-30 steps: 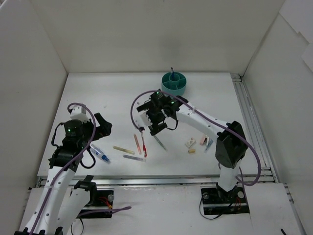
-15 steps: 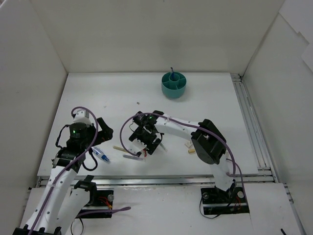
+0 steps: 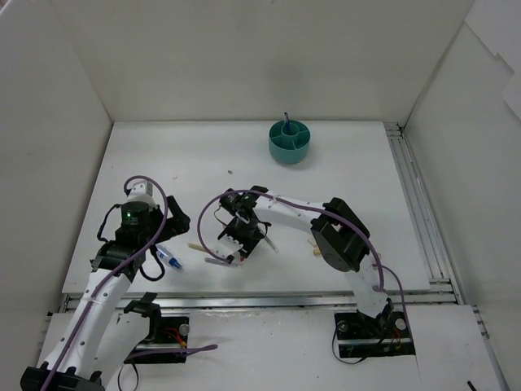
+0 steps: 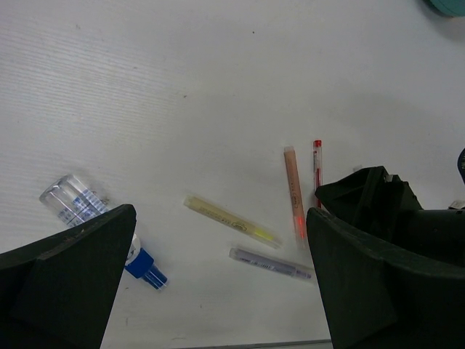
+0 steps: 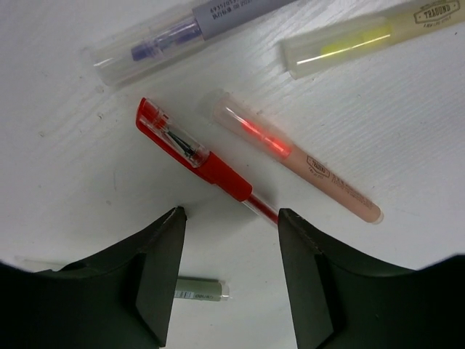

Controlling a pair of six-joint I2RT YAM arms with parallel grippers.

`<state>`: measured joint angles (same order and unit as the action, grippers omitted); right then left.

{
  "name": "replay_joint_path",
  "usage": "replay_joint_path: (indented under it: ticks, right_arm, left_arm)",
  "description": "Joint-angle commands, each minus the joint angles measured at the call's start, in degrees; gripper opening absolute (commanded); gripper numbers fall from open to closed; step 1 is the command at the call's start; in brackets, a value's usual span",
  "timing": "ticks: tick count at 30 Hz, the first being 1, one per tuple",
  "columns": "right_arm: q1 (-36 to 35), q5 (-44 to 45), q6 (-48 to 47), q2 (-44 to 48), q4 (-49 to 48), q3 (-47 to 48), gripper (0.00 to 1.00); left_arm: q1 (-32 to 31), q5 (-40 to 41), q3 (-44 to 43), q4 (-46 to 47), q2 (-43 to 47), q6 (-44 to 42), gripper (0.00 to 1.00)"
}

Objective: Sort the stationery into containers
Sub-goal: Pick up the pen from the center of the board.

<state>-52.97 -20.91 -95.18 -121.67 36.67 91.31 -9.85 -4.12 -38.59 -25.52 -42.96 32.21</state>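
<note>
Right wrist view: the right hand (image 5: 231,218) is poised over a red pen (image 5: 196,156) lying on the worktop (image 5: 73,182). Its fingers are set partly apart on either side of the shaft, and nothing is gripped yet. A pick-up seems to be in hand; pinching and lifting are called for next. The left hand (image 4: 218,218) is held wide and empty. One upright blue pen (image 3: 286,120) is held in the distant teal cup (image 3: 289,142).
</note>
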Motion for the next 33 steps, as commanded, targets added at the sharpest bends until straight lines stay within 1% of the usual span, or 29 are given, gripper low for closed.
replay_joint_path:
  ticks: [1,2,4,7,10,13,14,24,25,28,33]
  right_arm:
    - [-0.38,-3.26,-1.94,-0.15,3.33,-1.04,0.5]
    - [-0.64,-3.61,-2.55,-0.32,3.24,-1.39,0.48]
    - [-0.64,-4.58,-2.82,-0.67,3.24,-1.48,0.47]
    - [-0.64,-5.64,-2.82,-1.29,3.24,-1.31,0.48]
    - [-1.26,-4.67,-2.82,-1.64,3.24,-1.74,0.48]
    - [-1.35,-3.62,-2.82,-1.82,3.24,-2.27,0.42]
    - [-1.61,-2.66,-2.73,-1.91,3.24,-2.45,0.37]
    - [-1.88,0.34,-2.29,-2.08,3.33,-3.5,0.18]
    - [-2.05,0.6,-2.56,-2.08,3.41,-3.68,0.14]
    - [-2.14,0.95,-2.73,-2.26,3.33,-4.03,0.1]
    - [-2.23,0.95,-0.28,-2.08,3.33,-2.63,0.04]
  left_arm:
    - [-0.35,1.04,-2.63,1.88,-0.55,0.05,1.0]
    - [-0.35,1.04,-2.72,1.88,-0.72,0.05,1.0]
    - [-0.35,1.04,-2.98,1.7,-0.9,0.05,1.0]
    - [-0.88,0.87,-3.25,1.88,-1.51,-0.3,1.0]
    - [-0.88,0.69,-3.34,2.23,-2.3,-0.65,1.0]
    - [-1.4,0.87,-3.51,2.32,-2.74,-1.01,1.0]
    - [-1.4,1.04,-3.51,2.23,-2.74,-1.09,1.0]
    - [-1.93,0.51,-3.42,2.58,-1.87,-1.71,1.0]
    - [-1.93,0.6,-3.42,2.58,-1.78,-1.71,1.0]
    - [-1.93,0.69,-3.07,2.75,-1.25,-1.8,1.0]
    - [-1.93,0.69,-3.42,2.67,-1.6,-2.06,1.0]
